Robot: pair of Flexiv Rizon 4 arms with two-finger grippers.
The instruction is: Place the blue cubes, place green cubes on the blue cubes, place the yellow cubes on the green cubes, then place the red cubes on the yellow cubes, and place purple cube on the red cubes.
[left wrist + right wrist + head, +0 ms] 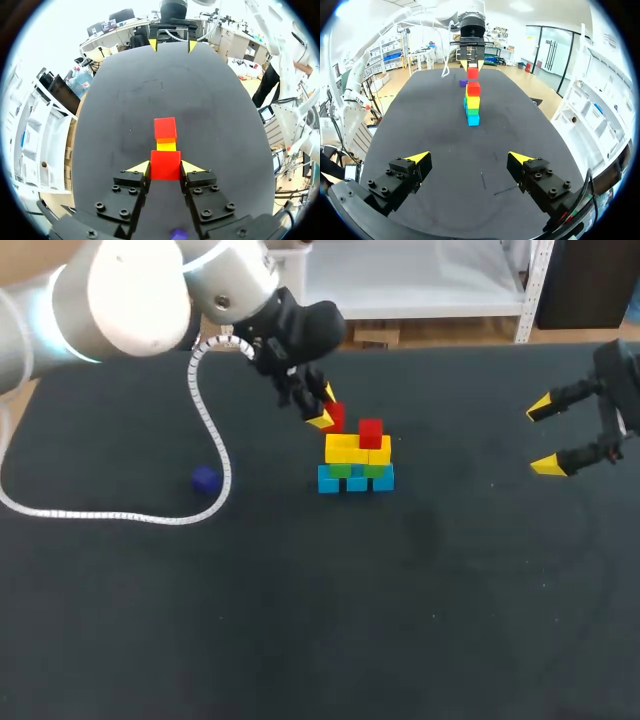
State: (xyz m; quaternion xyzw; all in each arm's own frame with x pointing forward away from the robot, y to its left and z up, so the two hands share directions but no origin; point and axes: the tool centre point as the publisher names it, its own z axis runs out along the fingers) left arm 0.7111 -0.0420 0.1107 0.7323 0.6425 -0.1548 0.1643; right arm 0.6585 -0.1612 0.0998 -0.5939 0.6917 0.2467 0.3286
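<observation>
A stack stands mid-table: blue cubes (356, 481) at the base, green cubes (341, 470) on them, yellow cubes (357, 449) above. One red cube (371, 432) sits on the yellow layer's right part. My left gripper (326, 407) is shut on a second red cube (334, 417) (165, 165), held at the stack's left top; I cannot tell whether it touches the yellow cubes. The purple cube (205, 479) lies alone on the table to the left. My right gripper (548, 436) (470, 159) hangs open and empty far right of the stack (472, 106).
A white coiled cable (210, 430) from my left arm loops across the table's left side, curving past the purple cube. The black tabletop (400, 620) is bare in front of the stack and between the stack and my right gripper.
</observation>
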